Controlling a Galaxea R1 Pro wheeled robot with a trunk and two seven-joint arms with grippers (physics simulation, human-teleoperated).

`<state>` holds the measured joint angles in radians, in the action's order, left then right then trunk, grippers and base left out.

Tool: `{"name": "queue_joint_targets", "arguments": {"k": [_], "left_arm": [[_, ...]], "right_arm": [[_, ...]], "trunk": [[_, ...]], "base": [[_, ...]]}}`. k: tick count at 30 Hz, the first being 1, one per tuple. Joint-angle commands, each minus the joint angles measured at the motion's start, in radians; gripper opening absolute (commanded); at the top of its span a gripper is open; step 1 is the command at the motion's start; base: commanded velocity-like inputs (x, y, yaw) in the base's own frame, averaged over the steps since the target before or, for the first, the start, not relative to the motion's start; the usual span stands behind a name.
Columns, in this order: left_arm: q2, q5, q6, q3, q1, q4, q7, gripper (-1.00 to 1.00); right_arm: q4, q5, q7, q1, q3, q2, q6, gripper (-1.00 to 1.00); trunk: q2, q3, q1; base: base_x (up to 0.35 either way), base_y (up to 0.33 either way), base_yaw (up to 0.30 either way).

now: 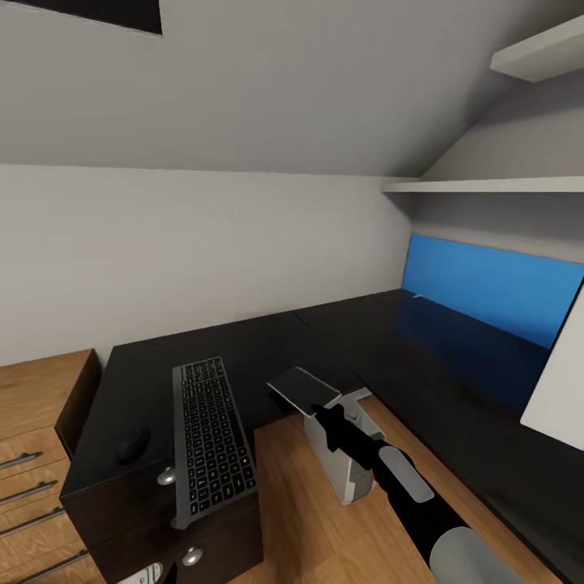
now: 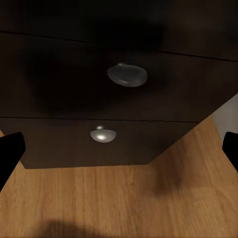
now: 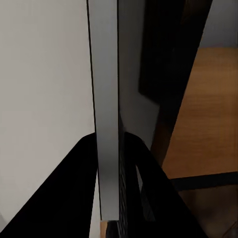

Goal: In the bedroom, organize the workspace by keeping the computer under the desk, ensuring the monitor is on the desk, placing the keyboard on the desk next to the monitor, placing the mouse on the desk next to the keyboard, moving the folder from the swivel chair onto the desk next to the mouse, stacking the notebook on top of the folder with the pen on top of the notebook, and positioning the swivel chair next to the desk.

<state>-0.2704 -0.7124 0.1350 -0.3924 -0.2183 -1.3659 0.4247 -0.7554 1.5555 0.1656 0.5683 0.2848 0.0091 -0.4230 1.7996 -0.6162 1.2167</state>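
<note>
Right gripper (image 1: 323, 415) clamped on an edge of the light-grey computer (image 1: 341, 454), held over wood floor (image 1: 284, 495) in the desk's inner corner. Keyboard (image 1: 209, 438) lying on the black desk (image 1: 341, 332), overhanging its near edge, with the mouse (image 1: 133, 444) beside it. Monitor (image 1: 487, 316) standing on the desk's right wing. Left gripper (image 2: 119, 151) spread wide before dark drawers (image 2: 74, 79) with round knobs (image 2: 127, 75).
</note>
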Motion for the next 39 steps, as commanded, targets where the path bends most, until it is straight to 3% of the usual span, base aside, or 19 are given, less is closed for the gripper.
{"name": "queue_joint_targets", "arguments": {"k": [1, 6, 29, 39], "left_arm": [[-0.001, -0.01, 0.008, -0.003, 0.0, -0.001, 0.004, 1.0], [-0.001, -0.009, 0.01, -0.003, 0.0, -0.002, 0.005, 1.0], [0.0, -0.008, 0.01, -0.004, 0.0, -0.002, 0.009, 1.0], [0.0, -0.011, 0.01, -0.003, 0.0, -0.002, 0.008, 1.0]], "right_arm": [[0.001, 0.004, 0.0, 0.001, 0.001, 0.0, 0.002, -1.0], [0.001, 0.005, -0.003, 0.001, 0.0, 0.002, 0.023, -1.0], [0.002, 0.003, -0.017, 0.001, 0.0, 0.01, 0.041, -1.0], [0.002, 0.003, -0.018, 0.001, 0.0, 0.01, 0.041, -1.0]], "trunk": [[0.0, -0.001, 0.0], [0.0, -0.001, 0.0], [0.161, -0.073, 0.088], [0.161, -0.073, 0.088]], "base": [[0.0, 0.0, 0.0], [0.0, 0.0, 0.0], [0.0, 0.0, 0.0], [0.0, 0.0, 0.0]]}}
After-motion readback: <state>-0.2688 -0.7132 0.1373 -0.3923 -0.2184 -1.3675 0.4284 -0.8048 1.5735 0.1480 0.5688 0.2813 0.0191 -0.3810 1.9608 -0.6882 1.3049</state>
